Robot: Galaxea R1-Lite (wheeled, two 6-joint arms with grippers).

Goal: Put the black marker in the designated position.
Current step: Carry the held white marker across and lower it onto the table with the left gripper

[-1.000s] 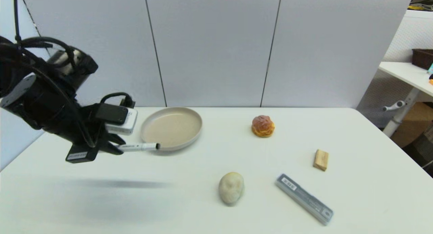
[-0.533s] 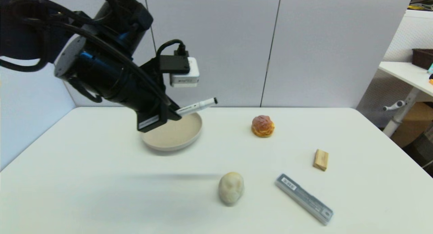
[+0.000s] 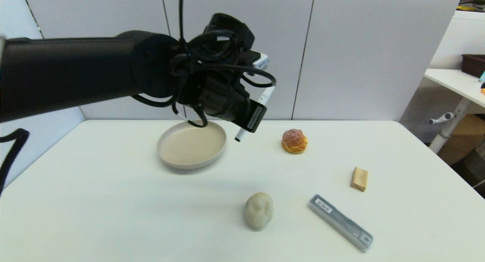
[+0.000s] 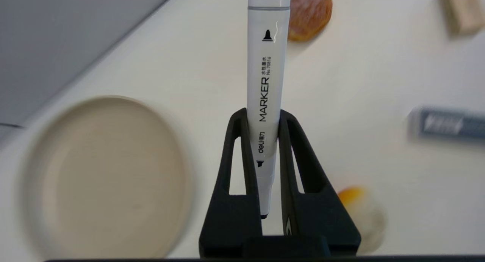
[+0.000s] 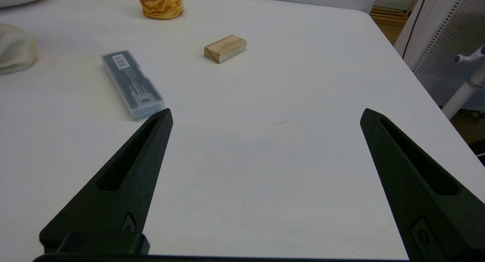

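The black marker (image 3: 265, 96), a slim white pen with black tips, hangs steeply tilted in the air between the plate and the pastry. My left gripper (image 3: 251, 116) is shut on it, well above the table. In the left wrist view the two fingers clamp the printed barrel of the marker (image 4: 267, 65) near its lower end, at the left gripper (image 4: 264, 114). No mark on the white tabletop shows the designated position. My right gripper (image 5: 267, 112) stands open and low over bare table near the right front, out of the head view.
A beige plate (image 3: 163, 142) sits at the back left. A brown cream puff (image 3: 294, 141) is behind the middle, a wooden block (image 3: 359, 179) to the right, a grey lead case (image 3: 340, 222) at the front right, and a pale lumpy object (image 3: 258, 210) at the front centre.
My left arm has swung up and to the right, from left of the plate to past its right rim. The marker it carries has turned from level to steeply tilted.
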